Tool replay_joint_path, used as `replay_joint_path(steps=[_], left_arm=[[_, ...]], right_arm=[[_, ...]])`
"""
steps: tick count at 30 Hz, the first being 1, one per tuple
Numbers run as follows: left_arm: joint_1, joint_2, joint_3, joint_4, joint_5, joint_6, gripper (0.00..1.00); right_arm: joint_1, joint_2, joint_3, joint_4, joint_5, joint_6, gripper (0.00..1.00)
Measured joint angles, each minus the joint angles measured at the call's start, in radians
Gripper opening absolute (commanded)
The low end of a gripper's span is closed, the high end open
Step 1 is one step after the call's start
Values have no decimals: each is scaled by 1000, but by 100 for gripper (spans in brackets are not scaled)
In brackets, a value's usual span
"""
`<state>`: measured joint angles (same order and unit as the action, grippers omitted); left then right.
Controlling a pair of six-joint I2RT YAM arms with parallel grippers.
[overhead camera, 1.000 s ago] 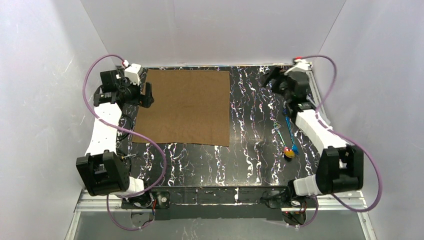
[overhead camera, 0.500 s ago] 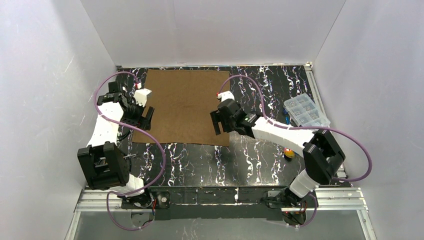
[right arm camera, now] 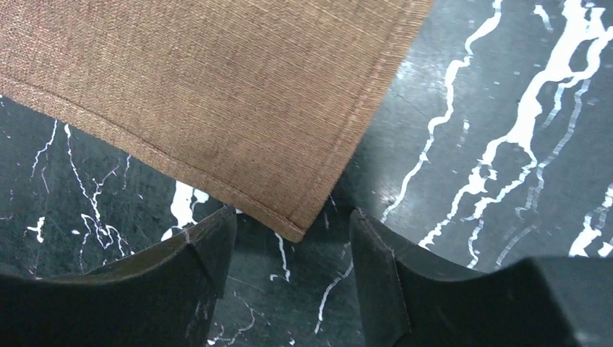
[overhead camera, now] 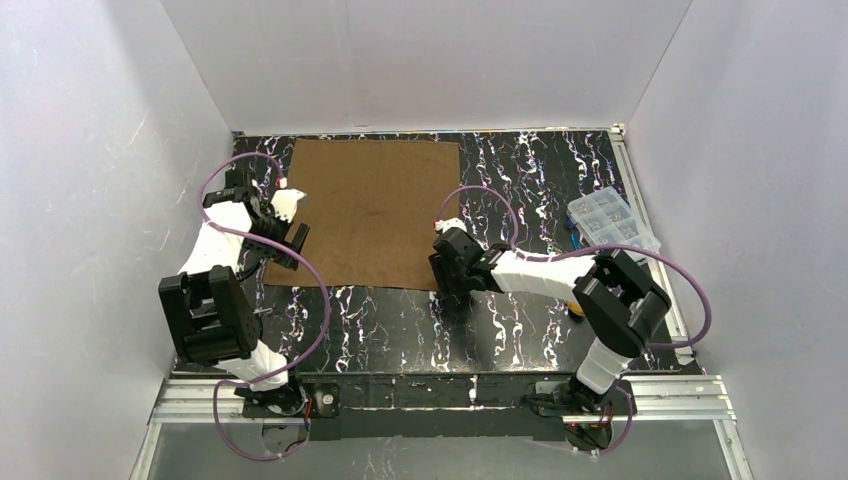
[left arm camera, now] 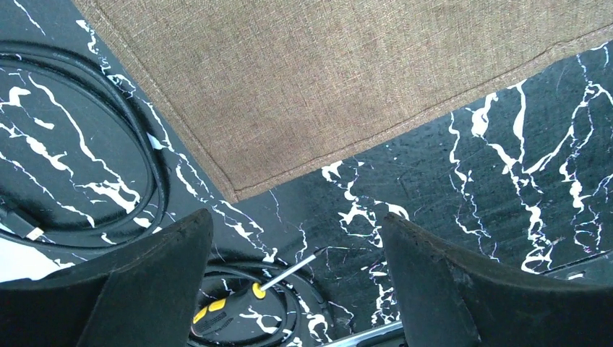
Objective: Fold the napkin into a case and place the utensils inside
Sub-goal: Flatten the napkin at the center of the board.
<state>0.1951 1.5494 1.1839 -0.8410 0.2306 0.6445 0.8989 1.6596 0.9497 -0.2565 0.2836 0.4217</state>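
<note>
Top external view: the left hand point(left arm camera: 296, 220) has moved along the left edge of the napkin point(overhead camera: 375, 210) from its far corner to its near-left corner. The napkin lies flat and unfolded toward the far-left of the table point(overhead camera: 520, 320). The right hand point(right arm camera: 293, 217) has swung in from the far-right corner to the napkin's near-right corner, which now sits between its fingers. Both hands are released and empty, so the first fold looks about to start. Only the right arm reaches low, both wrists pitched down at the cloth.
</note>
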Motion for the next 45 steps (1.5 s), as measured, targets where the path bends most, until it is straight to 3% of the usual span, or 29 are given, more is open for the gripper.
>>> replay_joint_path(steps=[6,11,14,22,38,45], left_arm=[[-3,1,-19,3,-20,22,86],[-14,1,-33,3,-45,42,87],[-24,1,-33,3,-52,51,93],[-123,-34,-128,3,-95,111,93],[-479,-167,-308,86,-257,197,94],[-512,-171,-360,95,-315,245,91]], right_arm=[[-1,33,2,58,-35,1,37],[-14,35,1,65,-39,19,10],[-31,34,-4,70,-40,29,2],[-126,-44,-77,32,1,41,1],[-208,-285,-225,-138,97,77,1],[-225,-346,-249,-198,93,100,1]])
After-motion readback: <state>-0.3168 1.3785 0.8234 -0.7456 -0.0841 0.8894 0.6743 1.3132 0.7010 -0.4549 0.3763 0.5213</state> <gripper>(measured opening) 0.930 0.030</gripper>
